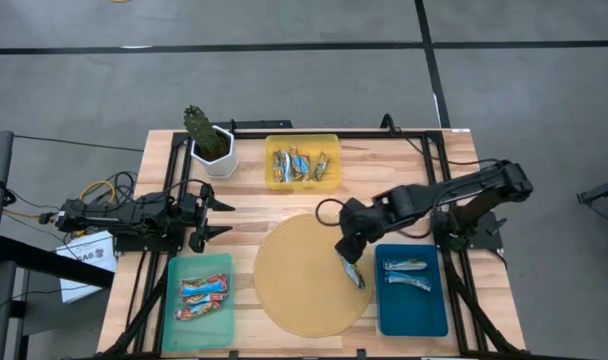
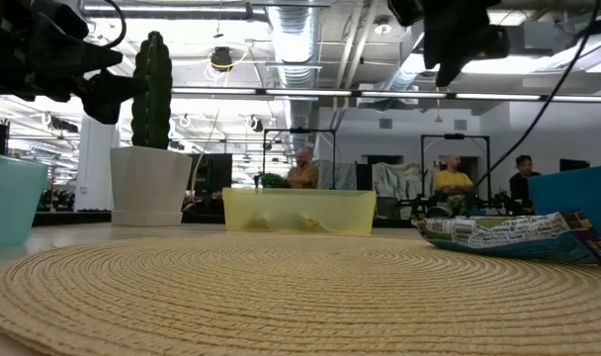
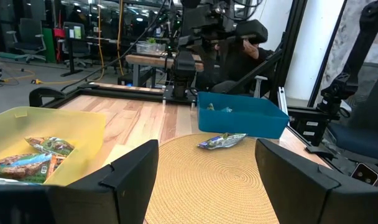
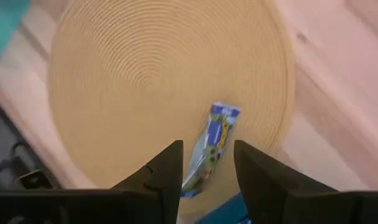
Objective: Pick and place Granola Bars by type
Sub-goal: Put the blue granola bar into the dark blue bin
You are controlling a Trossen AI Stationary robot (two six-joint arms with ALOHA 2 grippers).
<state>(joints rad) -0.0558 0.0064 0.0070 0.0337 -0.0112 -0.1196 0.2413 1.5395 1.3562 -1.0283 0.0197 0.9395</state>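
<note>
A blue-white granola bar (image 1: 353,270) (image 4: 215,138) lies flat near the right rim of the round woven mat (image 1: 299,280); it also shows in the low view (image 2: 513,235) and the left wrist view (image 3: 221,141). My right gripper (image 1: 346,247) (image 4: 207,148) hangs open above the bar, its fingers either side of it, clear of it. Several more bars (image 1: 300,165) lie in the yellow bin (image 1: 302,139). My left gripper (image 1: 222,217) (image 3: 207,158) waits open at the table's left, level, pointing right.
The teal tray (image 1: 222,262) at near left holds at least three red, brown and blue bars (image 1: 203,297). The blue tray (image 1: 414,310) at near right holds two blue-white bars (image 1: 404,272). A potted cactus (image 1: 208,138) stands at far left. People sit in the room beyond (image 2: 451,180).
</note>
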